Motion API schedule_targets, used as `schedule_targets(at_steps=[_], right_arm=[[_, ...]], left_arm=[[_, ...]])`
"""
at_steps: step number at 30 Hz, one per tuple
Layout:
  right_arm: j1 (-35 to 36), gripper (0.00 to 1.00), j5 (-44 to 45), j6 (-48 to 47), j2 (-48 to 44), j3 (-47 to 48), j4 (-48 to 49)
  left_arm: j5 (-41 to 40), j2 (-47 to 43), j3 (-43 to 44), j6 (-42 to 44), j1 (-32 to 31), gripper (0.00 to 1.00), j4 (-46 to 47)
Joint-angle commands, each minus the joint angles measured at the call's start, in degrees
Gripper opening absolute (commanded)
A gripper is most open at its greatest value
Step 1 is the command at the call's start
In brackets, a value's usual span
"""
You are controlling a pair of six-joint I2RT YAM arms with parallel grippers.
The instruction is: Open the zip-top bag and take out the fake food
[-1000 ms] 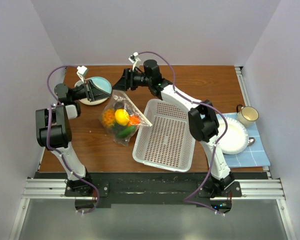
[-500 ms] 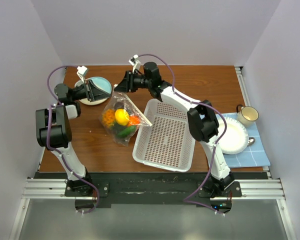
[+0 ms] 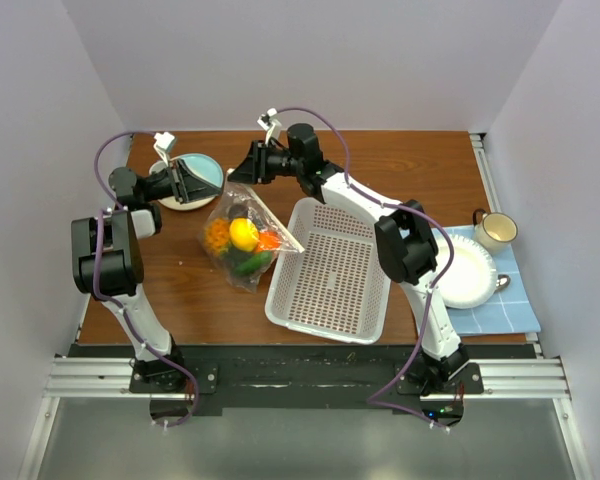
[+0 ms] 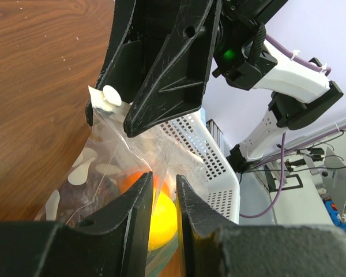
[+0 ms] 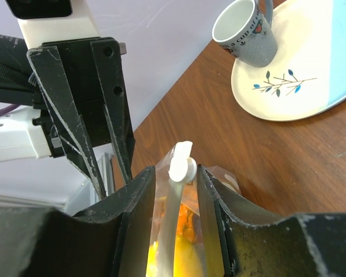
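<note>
The zip-top bag (image 3: 242, 235) lies slanted left of the basket, its top corner lifted between my two grippers. Inside show fake food: an orange (image 3: 218, 234), a yellow lemon (image 3: 244, 233) and a green piece (image 3: 248, 263). My right gripper (image 3: 238, 172) comes in from the right; in the right wrist view its jaws (image 5: 176, 170) are part open around the bag's white slider (image 5: 181, 163). My left gripper (image 3: 212, 184) reaches from the left. Its fingers (image 4: 139, 199) stand narrowly apart with bag film (image 4: 161, 161) pinched between them and the lemon (image 4: 161, 213) glowing behind.
A white perforated basket (image 3: 280, 300) stands right of the bag, touching its edge. A teal plate (image 3: 202, 168) with a cup (image 5: 245, 29) sits under the left gripper. At the right are a mug (image 3: 496, 229) and a white plate (image 3: 465, 272) on a blue cloth (image 3: 515, 300).
My right gripper's jaws have closed in around the bag's slider. The left gripper and the bag have stayed put.
</note>
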Motion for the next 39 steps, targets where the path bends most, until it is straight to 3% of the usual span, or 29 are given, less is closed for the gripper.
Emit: schedule_targets(at_steps=[1, 13, 16, 24, 27, 28, 34, 39], right_arm=[[0.12, 0.39, -1.78, 0.77, -5.44, 1.73, 2.47], [0.20, 0.39, -2.74, 1.12, -6.58, 1.38, 2.99], [0.20, 0.26, -2.66, 1.03, -6.84, 1.20, 3.08], [0.20, 0.12, -2.66, 0.94, -6.49, 1.29, 1.94], [0.20, 0.15, -2.66, 0.33, -6.41, 1.90, 0.97], [0.20, 0.23, -2.83, 0.24, -6.32, 1.99, 0.80], [0.29, 0.40, -3.09, 0.50, -5.70, 2.08, 0.88], [0.38, 0.37, -3.10, 0.85, -5.35, 2.08, 1.14]], left_arm=[[12.22, -1.72, -0.52, 1.08, 0.45, 0.27, 33.85], [12.22, -1.46, -0.34, 0.99, 0.45, 0.26, 33.94], [12.22, -1.37, -0.26, 0.99, 0.28, 0.26, 33.94], [12.22, -1.02, 0.71, 0.64, 0.36, 0.26, 34.02], [12.22, -0.75, 1.41, 0.20, 0.36, 0.28, 33.94], [12.22, -0.75, 1.41, 0.20, 0.45, 0.28, 33.94], [12.22, -0.93, 1.15, 0.29, 0.45, 0.27, 33.94], [12.22, -1.02, 1.15, 0.38, 0.45, 0.27, 33.94]])
